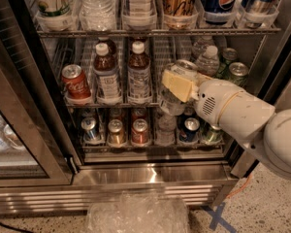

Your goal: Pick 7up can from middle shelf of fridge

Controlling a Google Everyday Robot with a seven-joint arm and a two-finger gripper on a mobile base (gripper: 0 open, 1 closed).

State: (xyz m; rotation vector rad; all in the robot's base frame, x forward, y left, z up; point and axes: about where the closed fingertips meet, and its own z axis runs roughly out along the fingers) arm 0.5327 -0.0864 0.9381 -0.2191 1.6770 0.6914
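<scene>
One thick white arm [242, 118] comes in from the lower right and angles up and left, its rounded wrist housing level with the front edge of the middle shelf [111, 103] of the fridge [150, 174]. At its tip the gripper [180, 81] sits at the right-hand part of that shelf, just right of the two brown bottles [138, 74]. The jaws are clamped on the 7up can [170, 101]: one yellowish pad [176, 85] lies flat across the can's near side, while the other jaw is hidden behind it. The can is tilted, its shiny top leaning back and right toward the far part of the shelf and its lower body hanging over the shelf's front edge, above the row of short cans [136, 132] on the rack below. A red cola can [76, 84] stands at the left end of the middle shelf, well apart from the gripper. Just beyond the wrist, a clear water bottle [207, 59] and green cans [238, 72] stand at the far right. On the floor near the fridge base lies a crumpled clear plastic sheet [136, 215].
</scene>
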